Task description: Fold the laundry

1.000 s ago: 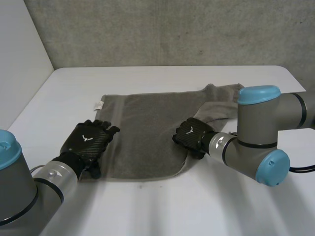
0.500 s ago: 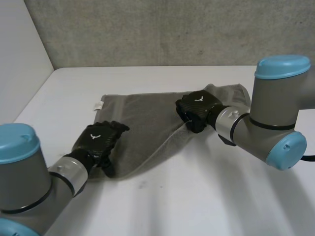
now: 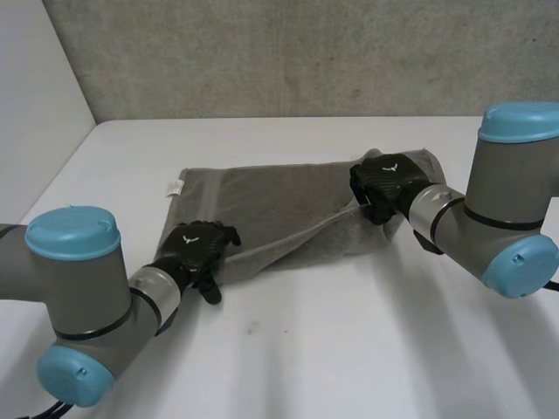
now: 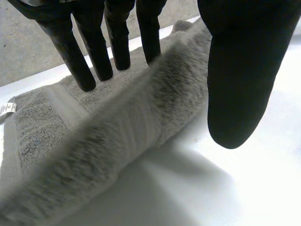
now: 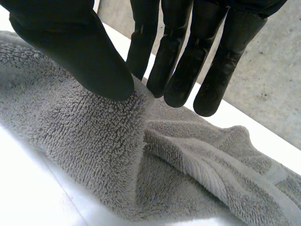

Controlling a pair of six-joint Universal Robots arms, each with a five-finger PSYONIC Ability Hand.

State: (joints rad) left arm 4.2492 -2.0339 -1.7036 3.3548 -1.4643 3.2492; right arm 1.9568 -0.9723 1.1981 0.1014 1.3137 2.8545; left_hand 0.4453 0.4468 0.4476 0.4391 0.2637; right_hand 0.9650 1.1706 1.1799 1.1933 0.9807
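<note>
A grey terry towel (image 3: 262,205) lies spread on the white table (image 3: 349,349), its near part drawn up into a slanting fold. My right hand (image 3: 384,185) is at the fold's right end, and its thumb (image 5: 75,52) and fingers pinch a raised ridge of the towel (image 5: 94,141). At the fold's near-left end is my left hand (image 3: 194,247). Its straight fingers (image 4: 96,52) rest on the far side of the raised towel edge (image 4: 117,136), with the thumb (image 4: 240,70) on the near side, apart from the cloth.
A white label (image 3: 175,187) sticks out at the towel's far-left corner. A bunched part of the towel (image 3: 415,161) lies behind my right hand. A grey wall (image 3: 288,52) runs along the table's far edge.
My right hand closed on the towel's near edge and carried it away and to the right, raising a fold. My left hand slid right along the near edge and its fingers bent slightly.
</note>
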